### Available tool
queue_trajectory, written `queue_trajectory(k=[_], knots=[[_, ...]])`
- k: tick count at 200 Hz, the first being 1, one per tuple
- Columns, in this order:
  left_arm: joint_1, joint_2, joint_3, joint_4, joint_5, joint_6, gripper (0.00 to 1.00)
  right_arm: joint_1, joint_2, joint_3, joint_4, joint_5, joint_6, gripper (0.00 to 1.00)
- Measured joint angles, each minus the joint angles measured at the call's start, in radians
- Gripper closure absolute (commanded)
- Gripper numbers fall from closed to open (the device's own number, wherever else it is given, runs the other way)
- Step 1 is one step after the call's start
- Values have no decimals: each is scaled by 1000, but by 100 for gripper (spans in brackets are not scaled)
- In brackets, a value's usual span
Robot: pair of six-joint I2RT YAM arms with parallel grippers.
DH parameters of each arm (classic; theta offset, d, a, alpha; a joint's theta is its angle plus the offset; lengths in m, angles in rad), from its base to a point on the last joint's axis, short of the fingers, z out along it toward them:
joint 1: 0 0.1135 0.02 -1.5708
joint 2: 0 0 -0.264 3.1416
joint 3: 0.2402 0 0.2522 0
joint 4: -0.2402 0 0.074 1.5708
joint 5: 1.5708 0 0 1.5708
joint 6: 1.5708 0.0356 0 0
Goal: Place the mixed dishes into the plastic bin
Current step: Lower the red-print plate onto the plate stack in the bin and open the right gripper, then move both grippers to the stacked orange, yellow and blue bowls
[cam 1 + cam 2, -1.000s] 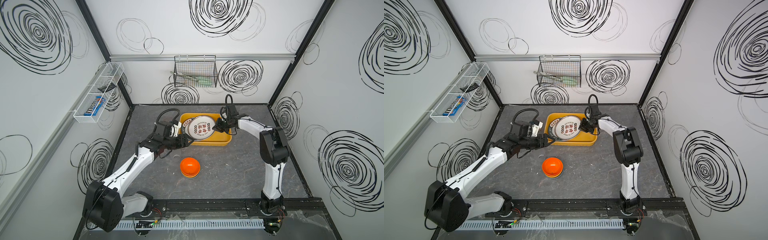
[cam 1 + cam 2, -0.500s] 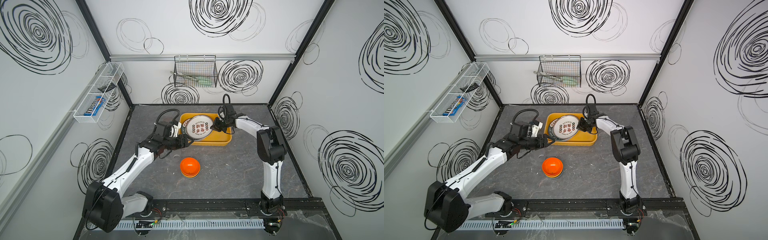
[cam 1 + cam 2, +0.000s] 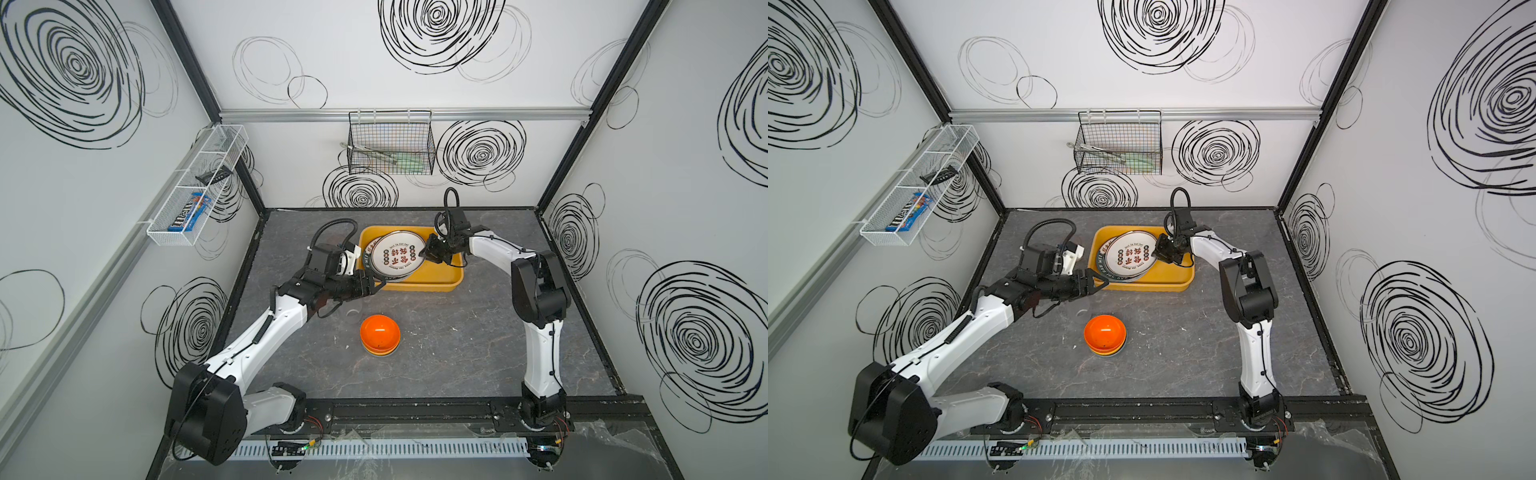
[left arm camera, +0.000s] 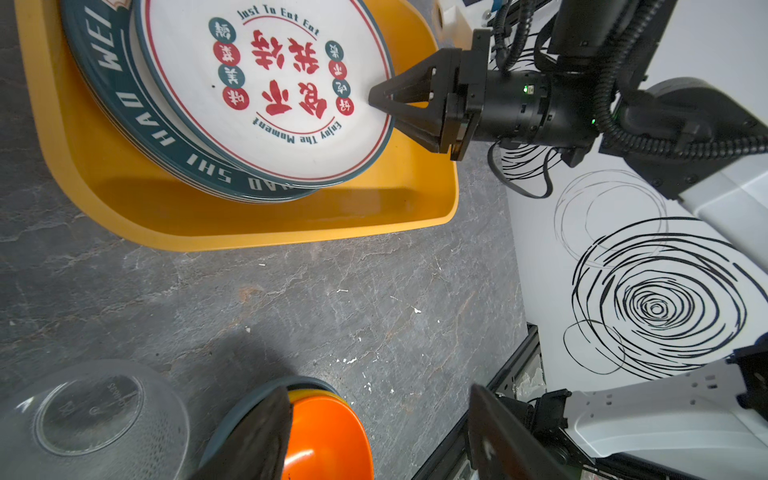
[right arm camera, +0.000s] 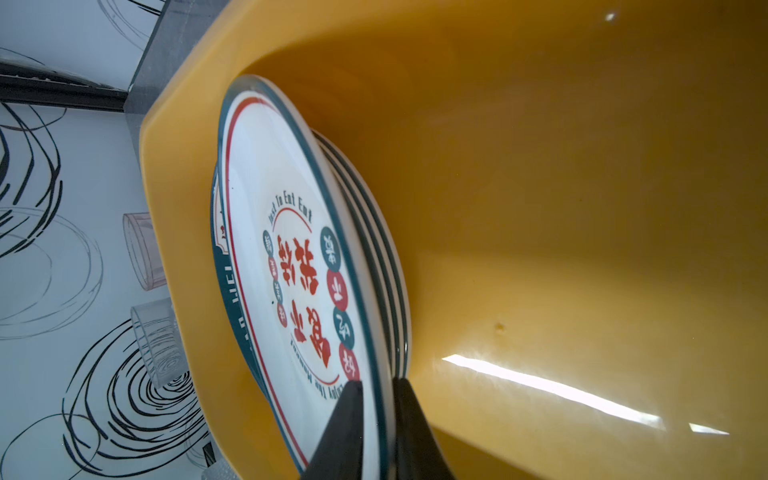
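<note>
The yellow-orange plastic bin (image 3: 453, 266) (image 3: 1187, 266) holds a stack of plates. On top lies a white plate with red characters (image 3: 397, 257) (image 4: 266, 104) (image 5: 291, 270), over a dark-green-rimmed plate (image 4: 124, 108). My right gripper (image 3: 428, 251) (image 4: 380, 104) (image 5: 378, 390) straddles the top plate's rim, one finger on each side; whether it still presses does not show. My left gripper (image 3: 376, 282) (image 4: 378, 399) is open and empty at the bin's near left corner. Stacked bowls, orange on top (image 3: 379, 334) (image 4: 328, 436), and a clear cup (image 4: 91, 415) stand on the table.
A pinkish cup (image 5: 143, 249) and a clear cup (image 5: 160, 345) stand just outside the bin's wall. A black wire basket (image 3: 390, 145) hangs on the back wall. A white mesh rack (image 3: 195, 187) hangs on the left wall.
The right gripper has lowered the tilted plate onto the stack in the bin. The left arm has not moved.
</note>
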Motion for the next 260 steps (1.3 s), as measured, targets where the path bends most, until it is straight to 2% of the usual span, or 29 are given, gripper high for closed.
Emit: queue_trajectory(k=[87,181,222,260], knots=[[6,-14,-17,6,8,-7,29,40,34,90,-81,97,-38,64],[9,-21,-26,7,16,-11,29,68,77,164,-151,152,-68,52],[10,-31,-32,7,18,-15,29,81,81,206,-188,183,-91,52],[10,-34,-33,7,18,-15,29,84,66,180,-203,213,-107,54]])
